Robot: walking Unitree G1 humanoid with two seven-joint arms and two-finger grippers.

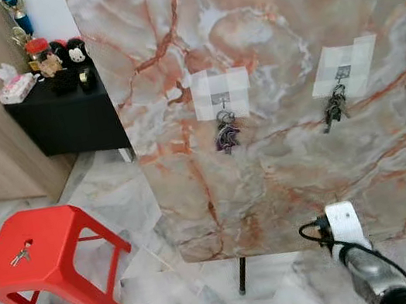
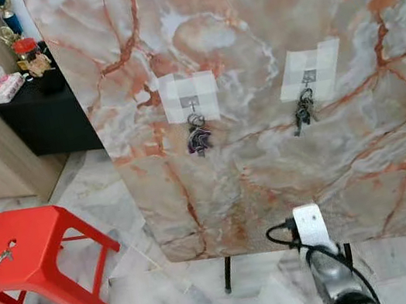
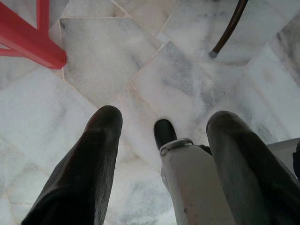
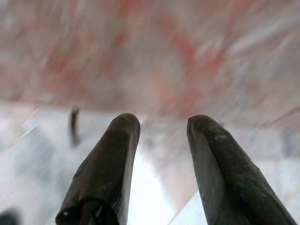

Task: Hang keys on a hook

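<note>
We see the keys (image 1: 20, 254) on the red stool (image 1: 62, 247), off to our left and nearer the left gripper (image 3: 161, 136), whose fingers, like the right gripper's (image 4: 161, 140), gape empty.

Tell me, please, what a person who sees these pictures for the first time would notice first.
First the big pink-veined marble board standing ahead, with two bunches of keys hanging from hooks on it. Next the bright red stool on the robot's left, where a small set of keys lies on the seat.
</note>
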